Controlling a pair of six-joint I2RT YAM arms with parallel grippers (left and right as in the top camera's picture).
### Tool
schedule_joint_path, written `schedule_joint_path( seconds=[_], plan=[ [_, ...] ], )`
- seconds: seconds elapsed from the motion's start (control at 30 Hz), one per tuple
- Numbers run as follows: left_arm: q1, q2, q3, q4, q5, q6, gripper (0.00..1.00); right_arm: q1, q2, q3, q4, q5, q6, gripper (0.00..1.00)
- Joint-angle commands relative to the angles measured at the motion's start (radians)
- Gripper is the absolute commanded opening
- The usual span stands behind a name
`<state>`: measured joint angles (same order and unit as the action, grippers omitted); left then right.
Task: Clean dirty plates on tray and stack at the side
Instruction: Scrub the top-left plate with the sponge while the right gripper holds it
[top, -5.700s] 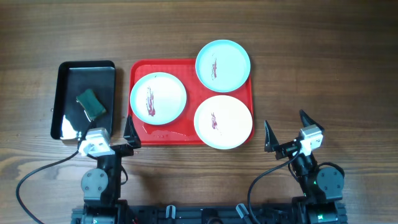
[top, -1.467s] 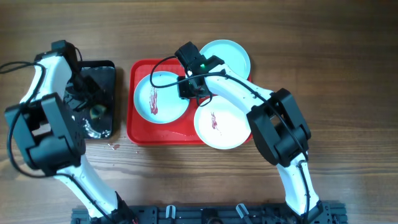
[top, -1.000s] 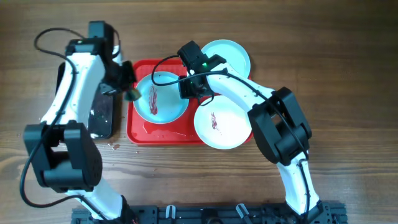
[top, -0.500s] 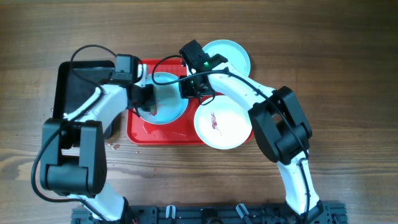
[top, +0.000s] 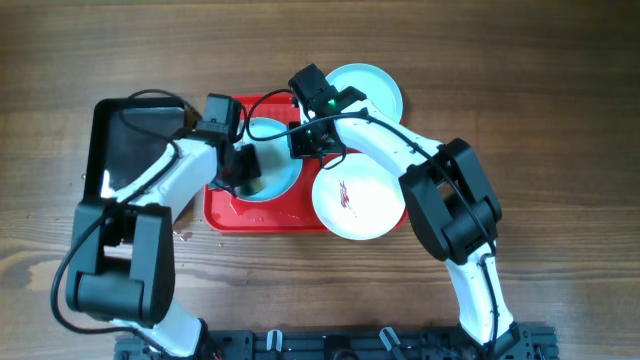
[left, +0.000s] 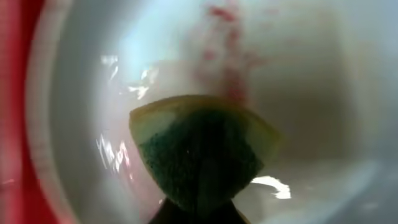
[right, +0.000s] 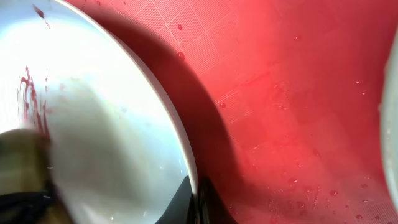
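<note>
From overhead, the red tray (top: 285, 215) lies at mid-table with three plates on it. The left plate (top: 280, 165) sits in the tray's left half. The aqua plate (top: 372, 88) is at the tray's far right corner and overhangs its rim. The white plate (top: 360, 200) is at the near right corner, with a red smear (top: 342, 196) at its centre. A black tray (top: 125, 150) lies on the wooden table (top: 560, 120), just left of the red one. The left gripper (top: 245, 168) reaches down into the left plate. The right gripper (top: 315, 142) is at that plate's right edge, between it and the aqua plate.

In the left wrist view, the narrow fingers at the bottom edge pinch a green sponge (left: 199, 155) with a yellow border. The sponge presses flat against the inside of the left plate. Faint red smears (left: 224, 56) show on the plate beyond the sponge. A strip of the red tray runs down the left side.

In the right wrist view, the fingers are closed to a thin gap around the rim of the left plate. The plate fills the left side and casts a broad shadow onto the wet tray. A red streak (right: 28, 93) marks the plate near the left edge. Something dark and olive lies blurred just below the streak.
</note>
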<state>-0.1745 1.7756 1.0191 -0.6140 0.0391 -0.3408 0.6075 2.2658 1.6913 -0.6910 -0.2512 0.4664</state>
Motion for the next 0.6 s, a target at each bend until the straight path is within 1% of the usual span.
schedule_joint_path(
  seconds=[0.0, 0.07, 0.13, 0.27, 0.33, 0.37, 0.47, 0.57],
  plan=[
    [0.016, -0.07, -0.016, 0.005, -0.225, -0.003, 0.04, 0.001, 0.038, -0.017, -0.002, 0.01, -0.019, 0.04],
    [0.016, -0.073, -0.016, 0.062, -0.242, 0.003, 0.04, 0.001, 0.038, -0.017, -0.003, 0.01, -0.019, 0.04],
    [0.01, -0.072, -0.018, 0.15, -0.211, 0.003, 0.04, 0.001, 0.038, -0.017, -0.003, 0.01, -0.019, 0.04],
    [-0.003, -0.056, -0.019, 0.244, -0.122, 0.003, 0.04, 0.001, 0.038, -0.017, -0.002, 0.01, -0.019, 0.04],
    [-0.004, -0.019, -0.019, 0.277, -0.089, 0.016, 0.04, 0.001, 0.038, -0.017, -0.002, 0.01, -0.018, 0.04],
    [-0.004, 0.015, -0.019, 0.315, -0.043, 0.05, 0.04, 0.001, 0.038, -0.017, -0.002, 0.01, -0.019, 0.04],
    [-0.004, 0.113, -0.019, 0.404, -0.024, 0.049, 0.04, 0.001, 0.038, -0.017, -0.002, 0.009, -0.018, 0.04],
    [-0.004, 0.151, -0.018, 0.491, -0.03, 0.067, 0.04, 0.001, 0.038, -0.017, -0.002, 0.009, -0.018, 0.04]
  ],
)
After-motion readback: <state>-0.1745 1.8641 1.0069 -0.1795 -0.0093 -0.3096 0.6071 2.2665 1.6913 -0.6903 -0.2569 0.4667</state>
